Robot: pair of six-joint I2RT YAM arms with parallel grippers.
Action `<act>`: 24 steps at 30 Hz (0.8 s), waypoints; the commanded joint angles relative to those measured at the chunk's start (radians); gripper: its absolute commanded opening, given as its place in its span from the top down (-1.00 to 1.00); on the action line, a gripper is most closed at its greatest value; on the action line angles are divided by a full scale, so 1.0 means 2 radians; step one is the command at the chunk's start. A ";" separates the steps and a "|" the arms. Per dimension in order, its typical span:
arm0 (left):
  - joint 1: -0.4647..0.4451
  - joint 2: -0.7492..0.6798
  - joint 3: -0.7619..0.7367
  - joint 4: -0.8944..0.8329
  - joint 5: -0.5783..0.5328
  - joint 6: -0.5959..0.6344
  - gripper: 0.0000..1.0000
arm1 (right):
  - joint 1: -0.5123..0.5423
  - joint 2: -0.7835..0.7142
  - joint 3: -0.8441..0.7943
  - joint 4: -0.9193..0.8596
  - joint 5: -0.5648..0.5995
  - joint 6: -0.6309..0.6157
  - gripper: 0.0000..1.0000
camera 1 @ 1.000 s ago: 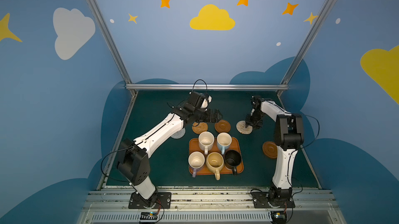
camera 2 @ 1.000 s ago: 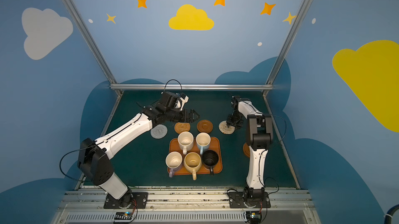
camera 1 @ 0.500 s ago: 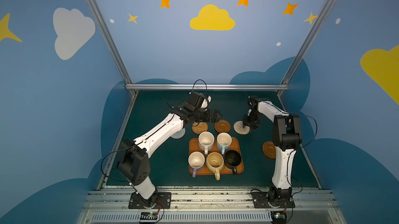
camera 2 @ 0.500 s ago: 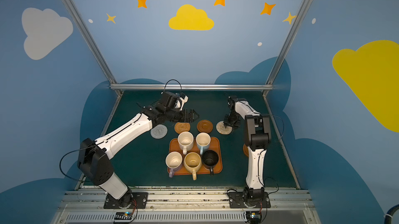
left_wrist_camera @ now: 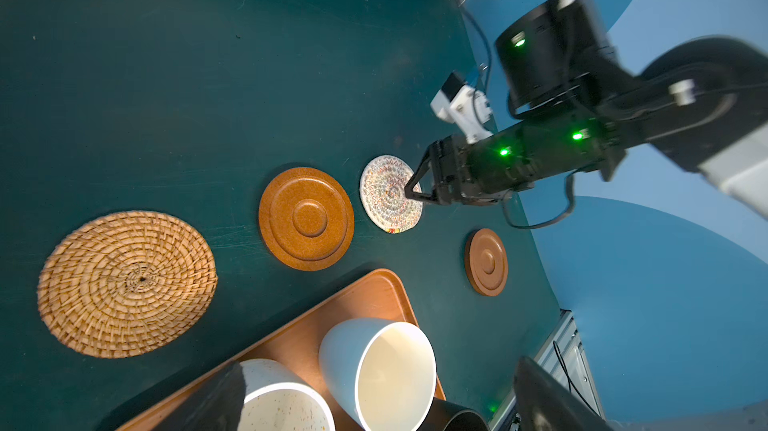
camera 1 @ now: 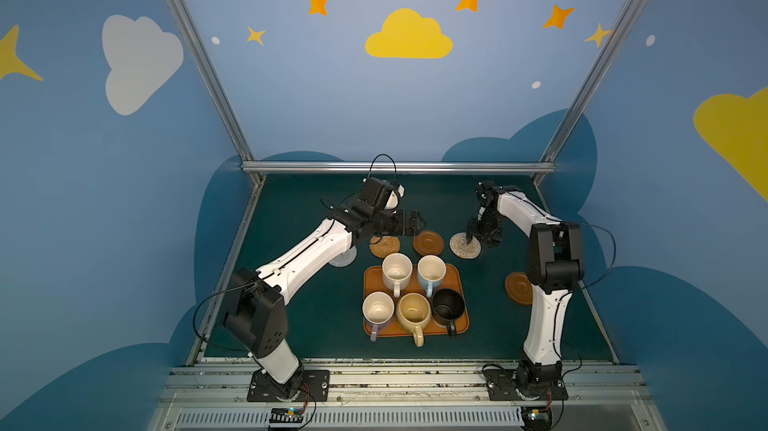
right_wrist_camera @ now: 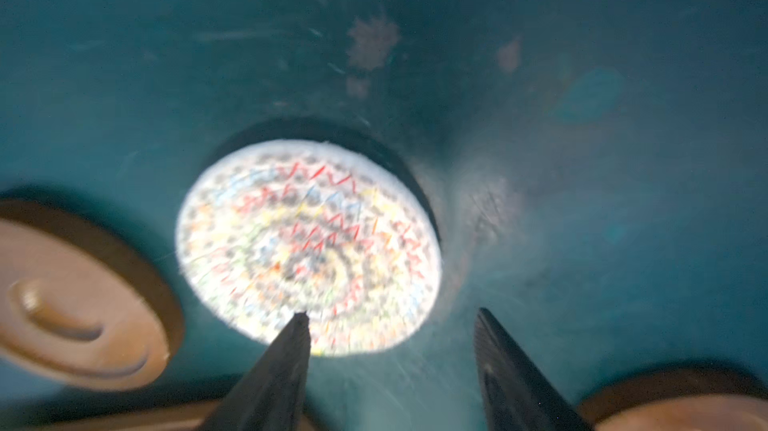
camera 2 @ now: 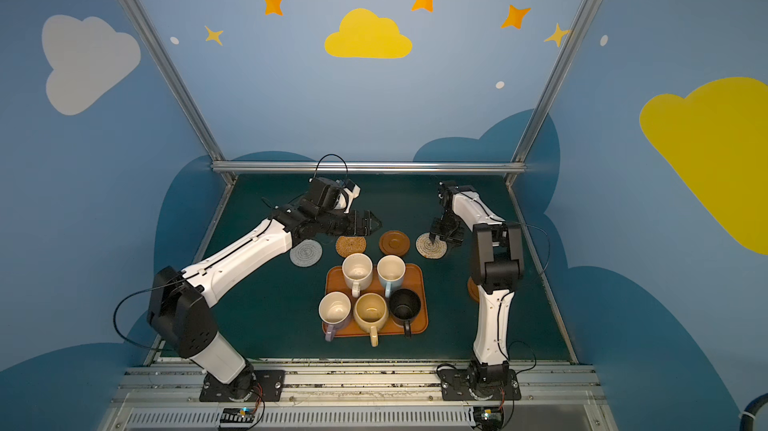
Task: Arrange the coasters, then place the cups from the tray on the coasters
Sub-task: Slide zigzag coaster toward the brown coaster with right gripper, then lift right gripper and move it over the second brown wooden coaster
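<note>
Beige rope coaster (right_wrist_camera: 307, 246) — spiral coils, multicoloured zigzag stitching, flat.

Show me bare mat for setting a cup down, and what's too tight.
Widest bare mat lies left of the tray, out to the left arm. Also free: the far strip between the coasters and the back rail. Tight: tray full of cups, coasters packed just behind it, with the right gripper over one.

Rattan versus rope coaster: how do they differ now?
The rattan coaster is tan; the rope coaster is whitish with coloured stitching. The rattan lies left of the middle wooden coaster, the rope right of it. The right gripper, jaws apart, stands over the rope one's edge; nothing touches the rattan. Both lie flat, cupless.
</note>
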 commanded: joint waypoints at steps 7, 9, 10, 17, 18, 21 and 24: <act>0.004 -0.031 0.007 -0.014 0.005 0.019 -0.99 | 0.019 -0.193 -0.035 -0.057 0.104 -0.021 -0.77; 0.004 -0.038 0.008 -0.020 0.003 0.029 -0.99 | 0.019 -0.239 -0.064 -0.052 0.112 -0.020 -0.78; 0.005 -0.042 0.008 -0.023 0.002 0.032 -0.99 | 0.019 -0.264 -0.081 -0.048 0.108 -0.022 -0.79; 0.002 -0.054 0.007 -0.038 0.062 0.055 -0.99 | 0.012 -0.436 -0.261 0.091 0.140 -0.032 -0.94; 0.000 -0.058 0.000 -0.036 0.063 0.053 -0.99 | 0.004 -0.452 -0.274 0.086 0.125 -0.026 -0.94; -0.002 -0.072 -0.016 -0.023 0.057 0.053 -0.99 | -0.023 -0.476 -0.302 0.085 0.080 -0.015 -0.94; -0.002 -0.076 -0.015 -0.032 0.062 0.059 -0.99 | -0.056 -0.467 -0.309 0.070 0.019 0.005 -0.94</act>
